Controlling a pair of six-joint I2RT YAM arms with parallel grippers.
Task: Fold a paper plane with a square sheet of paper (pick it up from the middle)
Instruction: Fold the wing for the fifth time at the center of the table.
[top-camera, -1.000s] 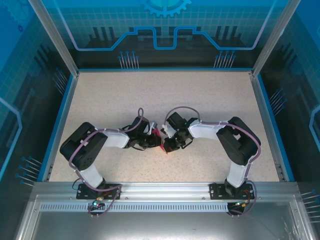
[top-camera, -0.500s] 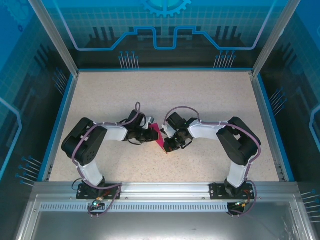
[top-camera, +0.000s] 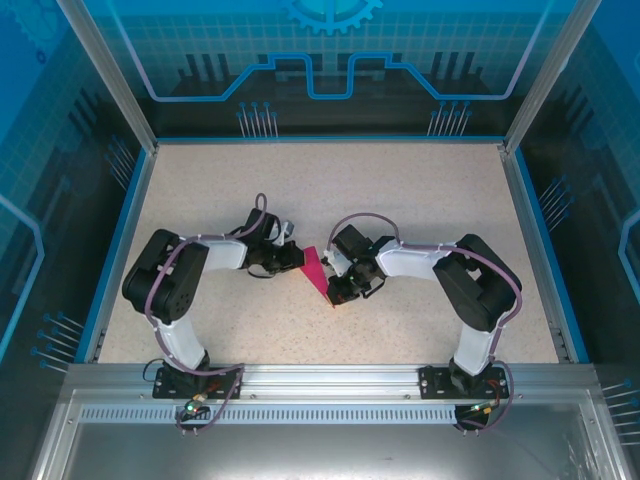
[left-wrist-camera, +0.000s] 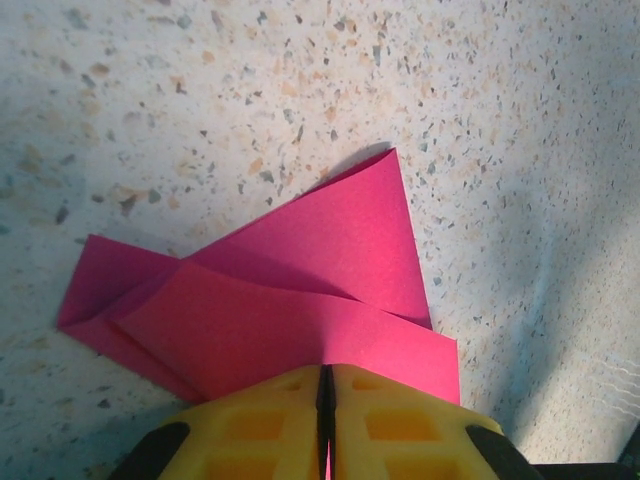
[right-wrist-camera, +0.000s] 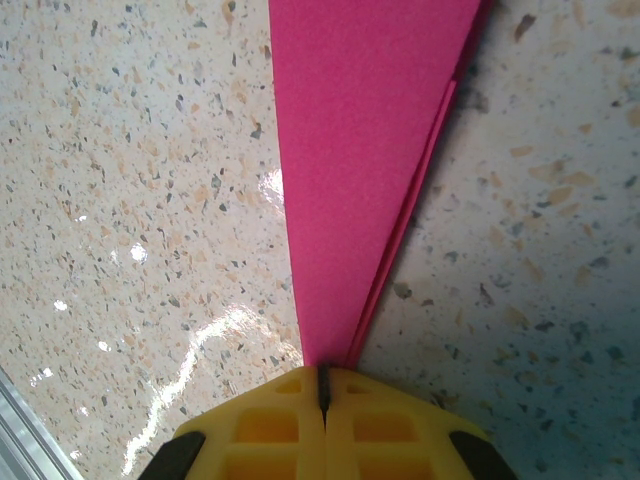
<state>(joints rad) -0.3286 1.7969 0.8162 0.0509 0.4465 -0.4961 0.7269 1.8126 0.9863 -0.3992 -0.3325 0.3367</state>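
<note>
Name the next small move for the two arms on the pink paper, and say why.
The left gripper is at the wide end of the paper plane, the right gripper shut on its narrow tip, and the flaps look loosely layered. So probably slide the left gripper on outward and press the fold flat.
</note>
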